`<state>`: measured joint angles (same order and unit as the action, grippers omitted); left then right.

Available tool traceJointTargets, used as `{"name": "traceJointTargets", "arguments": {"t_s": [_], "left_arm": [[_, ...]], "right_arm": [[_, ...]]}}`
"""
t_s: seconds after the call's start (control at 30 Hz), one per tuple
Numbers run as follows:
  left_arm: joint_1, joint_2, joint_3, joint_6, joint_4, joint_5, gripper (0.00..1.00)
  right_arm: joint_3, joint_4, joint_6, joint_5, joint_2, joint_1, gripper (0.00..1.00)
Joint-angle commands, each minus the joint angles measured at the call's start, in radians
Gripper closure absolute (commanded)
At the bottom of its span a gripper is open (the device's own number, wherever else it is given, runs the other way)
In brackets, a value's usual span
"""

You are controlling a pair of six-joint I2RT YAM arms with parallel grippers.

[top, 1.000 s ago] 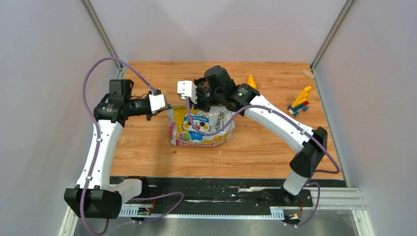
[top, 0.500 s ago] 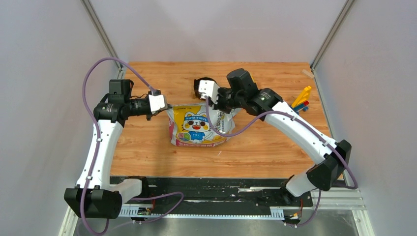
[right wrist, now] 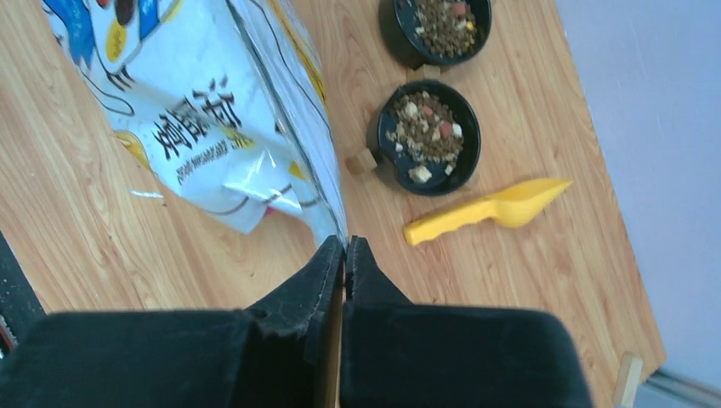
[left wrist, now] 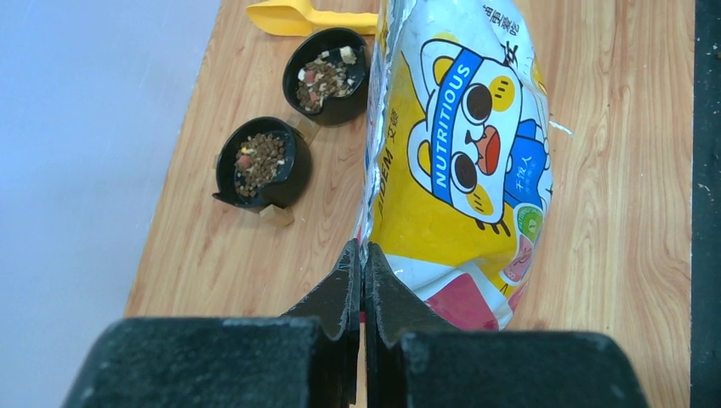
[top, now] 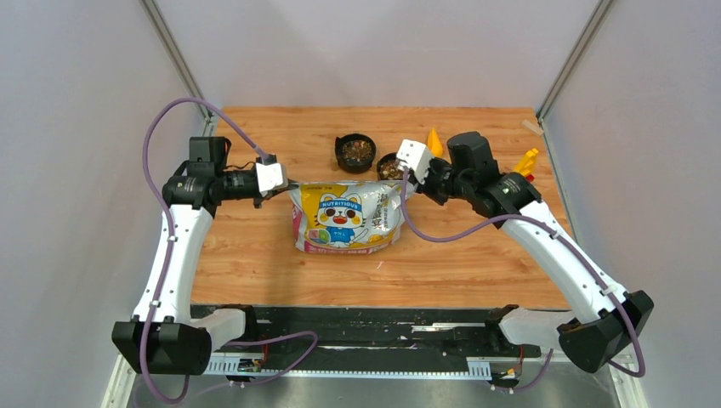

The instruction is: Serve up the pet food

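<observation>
The pet food is brown kibble (left wrist: pixel 259 159) lying in two black bowls (top: pixel 355 151) (top: pixel 391 167) behind the cartoon-printed bag (top: pixel 344 217). Both bowls also show in the right wrist view (right wrist: pixel 429 136) (right wrist: pixel 444 25), with some pale and pink bits mixed in. My left gripper (left wrist: pixel 363 255) is shut on the bag's left upper edge (left wrist: pixel 459 153). My right gripper (right wrist: pixel 345 246) is shut on the bag's right edge (right wrist: pixel 212 110). The bag stands between both grippers (top: pixel 289 183) (top: pixel 401 183). The bag's inside is hidden.
A yellow scoop (right wrist: pixel 489 208) lies on the table just right of the nearer bowl and behind my right wrist (top: pixel 434 138). A coloured toy (top: pixel 523 166) sits at the far right. Grey walls close in on both sides.
My right arm has swung right along the bag's top to the bag's right edge, its gripper still shut. Both bowls are now uncovered. The left arm has not moved.
</observation>
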<state>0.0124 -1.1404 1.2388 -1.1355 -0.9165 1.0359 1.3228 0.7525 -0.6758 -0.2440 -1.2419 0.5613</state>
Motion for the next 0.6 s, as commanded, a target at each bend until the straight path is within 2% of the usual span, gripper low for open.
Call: {"name": "traceJointTargets", "arguments": {"t_s": [0.0, 0.1, 0.17, 0.2, 0.23, 0.27, 0.33, 0.4, 0.47, 0.57], "left_arm": [[-0.047, 0.002, 0.045, -0.028, -0.021, -0.034, 1.0], [-0.047, 0.002, 0.042, -0.024, -0.014, -0.002, 1.0], [-0.047, 0.003, 0.038, 0.0, -0.001, 0.012, 0.82], [-0.047, 0.002, 0.037, 0.01, 0.005, 0.013, 0.64], [-0.047, 0.004, 0.037, 0.021, 0.007, 0.014, 0.59], [-0.047, 0.006, 0.035, 0.021, 0.01, 0.012, 0.53], [-0.047, 0.016, 0.025, 0.033, 0.023, 0.003, 0.47], [-0.046, 0.025, 0.017, 0.036, 0.03, -0.011, 0.44], [-0.048, 0.037, 0.007, 0.039, 0.036, -0.024, 0.43], [-0.048, 0.056, 0.0, 0.045, 0.046, -0.037, 0.43]], "right_arm": [[-0.044, 0.131, 0.001, 0.244, 0.077, -0.096, 1.0], [-0.013, 0.128, 0.019, 0.194, 0.106, -0.104, 1.0], [0.03, 0.123, 0.039, 0.129, 0.112, -0.104, 1.0], [0.056, 0.119, 0.062, 0.092, 0.108, -0.104, 1.0], [0.085, 0.121, 0.079, 0.042, 0.1, -0.103, 0.97], [0.112, 0.122, 0.096, -0.02, 0.088, -0.102, 0.86], [0.162, 0.112, 0.128, -0.138, 0.057, -0.096, 0.57], [0.199, 0.082, 0.158, -0.231, 0.017, -0.073, 0.37], [0.22, 0.041, 0.165, -0.302, -0.027, -0.035, 0.28], [0.241, -0.042, 0.157, -0.36, -0.109, 0.045, 0.24]]}}
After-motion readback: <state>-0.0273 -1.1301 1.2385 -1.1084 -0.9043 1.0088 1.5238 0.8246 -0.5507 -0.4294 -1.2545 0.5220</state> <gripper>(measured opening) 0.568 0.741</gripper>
